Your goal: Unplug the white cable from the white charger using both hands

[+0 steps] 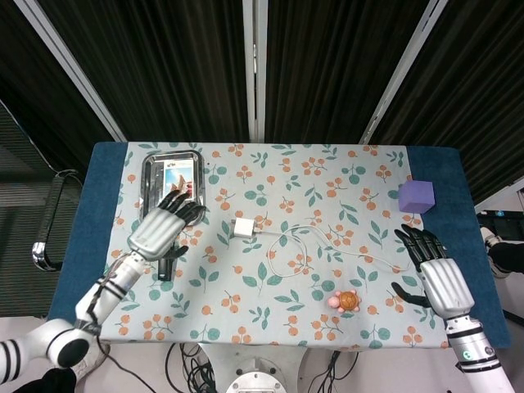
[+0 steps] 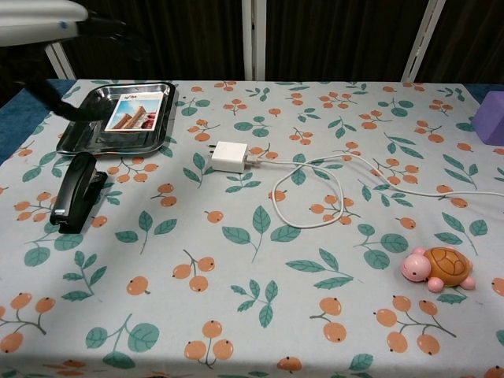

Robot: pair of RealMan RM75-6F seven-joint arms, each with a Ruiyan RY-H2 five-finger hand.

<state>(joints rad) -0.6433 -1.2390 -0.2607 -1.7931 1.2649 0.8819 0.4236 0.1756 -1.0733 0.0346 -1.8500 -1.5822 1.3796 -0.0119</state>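
Note:
The white charger point(image 1: 243, 228) point(image 2: 229, 157) lies near the middle of the floral cloth, with the white cable point(image 1: 288, 250) point(image 2: 318, 194) plugged into its right side. The cable makes a loop and trails off to the right. My left hand point(image 1: 160, 230) hovers above the cloth left of the charger with fingers spread, holding nothing; the chest view catches it only as a blur point(image 2: 47, 17) at the top left. My right hand point(image 1: 434, 271) hovers open at the right edge, close to the cable's far end, and is out of the chest view.
A metal tray point(image 1: 150, 209) point(image 2: 82, 129) holding a picture card sits at the back left. A black stapler point(image 1: 164, 266) point(image 2: 75, 190) lies in front of it, partly under my left hand. A turtle toy point(image 1: 346, 300) point(image 2: 438, 268) sits front right, a purple cube point(image 1: 416, 196) point(image 2: 491, 105) back right.

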